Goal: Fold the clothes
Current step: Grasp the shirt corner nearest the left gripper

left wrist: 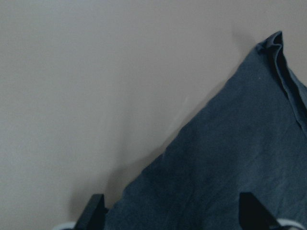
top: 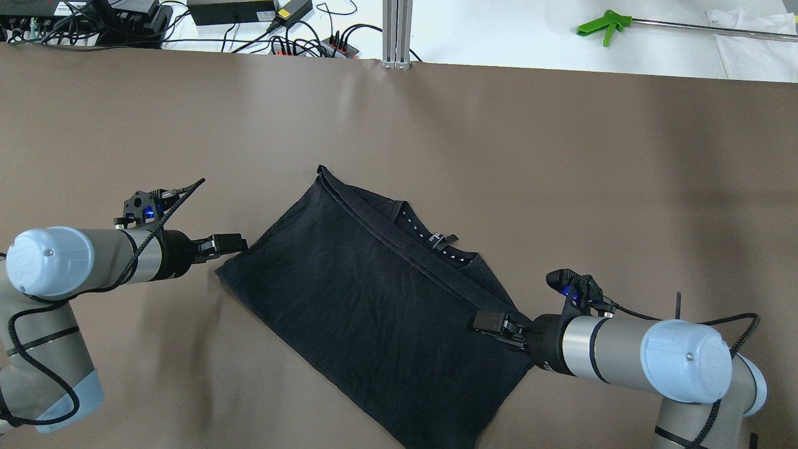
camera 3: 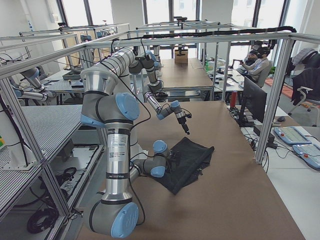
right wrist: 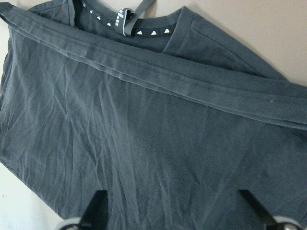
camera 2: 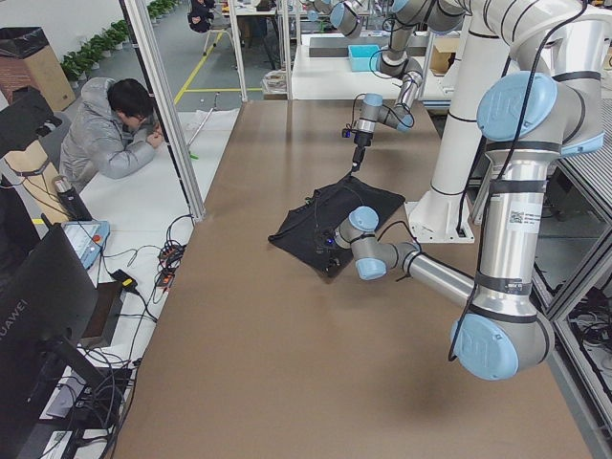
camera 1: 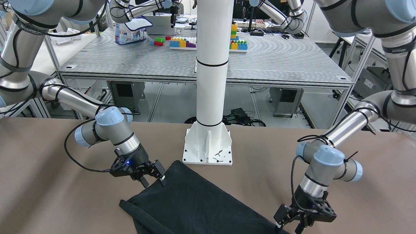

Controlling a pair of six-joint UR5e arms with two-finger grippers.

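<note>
The clothes are one black garment (top: 374, 312) lying flat and slanted on the brown table, folded over, with a hem band running across it and a collar label (top: 436, 240) showing. My left gripper (top: 234, 243) sits low at the garment's left corner, open. The left wrist view shows that corner (left wrist: 230, 167) between its spread fingers (left wrist: 96, 211). My right gripper (top: 483, 323) hovers over the garment's right edge, open. The right wrist view shows fabric (right wrist: 144, 143) between its fingers (right wrist: 96, 206). In the front view the right gripper (camera 1: 155, 182) is on the left and the left gripper (camera 1: 287, 227) at the bottom right.
The white pillar's base plate (camera 1: 208, 146) stands just behind the garment (camera 1: 201, 201), with small screws on it. Cables and power bricks (top: 249, 12) lie past the table's far edge, as does a green tool (top: 601, 26). A person (camera 2: 105, 134) sits beside the table.
</note>
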